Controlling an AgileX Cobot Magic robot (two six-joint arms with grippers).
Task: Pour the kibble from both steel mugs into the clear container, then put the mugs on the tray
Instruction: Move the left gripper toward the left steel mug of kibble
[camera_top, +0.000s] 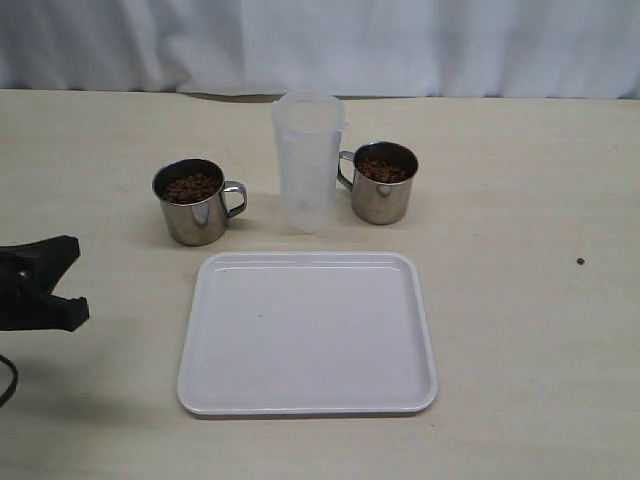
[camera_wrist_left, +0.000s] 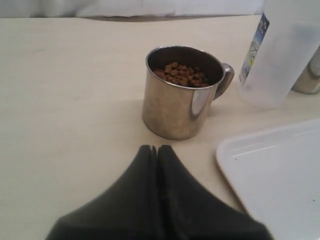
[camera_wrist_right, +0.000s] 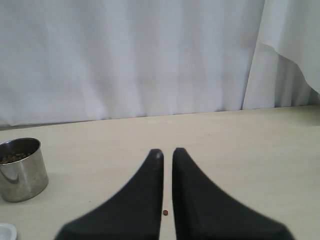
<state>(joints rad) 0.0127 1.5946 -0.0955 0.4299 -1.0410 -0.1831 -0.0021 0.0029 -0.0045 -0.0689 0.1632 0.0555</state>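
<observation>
So, exterior camera first: the tray (camera_top: 308, 335) lies flat on the table (camera_top: 520, 380), toward 6 o'clock of the scene. Off its far edge at 12 o'clock stands the clear container (camera_top: 308, 165), upright and not touching the tray. The left steel mug (camera_top: 195, 210) sits at about 11 o'clock from the tray, with its handle sticking out to 3 o'clock toward the container. The right steel mug (camera_top: 380, 195) sits at 1 o'clock, just beside the container, handle at 9 o'clock. Both are upright with kibble (camera_top: 191, 187) inside. One stray pellet (camera_top: 579, 262) lies on the table out at 3 o'clock, well apart from everything. The left hand (camera_top: 50, 285) pokes in at the 9 o'clock edge, and I can't tell its opening from this angle. The left wrist camera sorts that out: the fingers (camera_wrist_left: 145, 170) are pressed flat together, gripping nothing. Their tips aim at the left steel mug, which is just ahead but apart from them. The container stands on the mug's handle side and a tray corner shows close by. Right wrist camera: the right hand (camera_wrist_right: 167, 151) is narrow, only a sliver of gap, holding nothing. The stray pellet shows through that gap, the right steel mug stands off to one side, and a white curtain (camera_wrist_right: 125, 60) hangs behind the table.
</observation>
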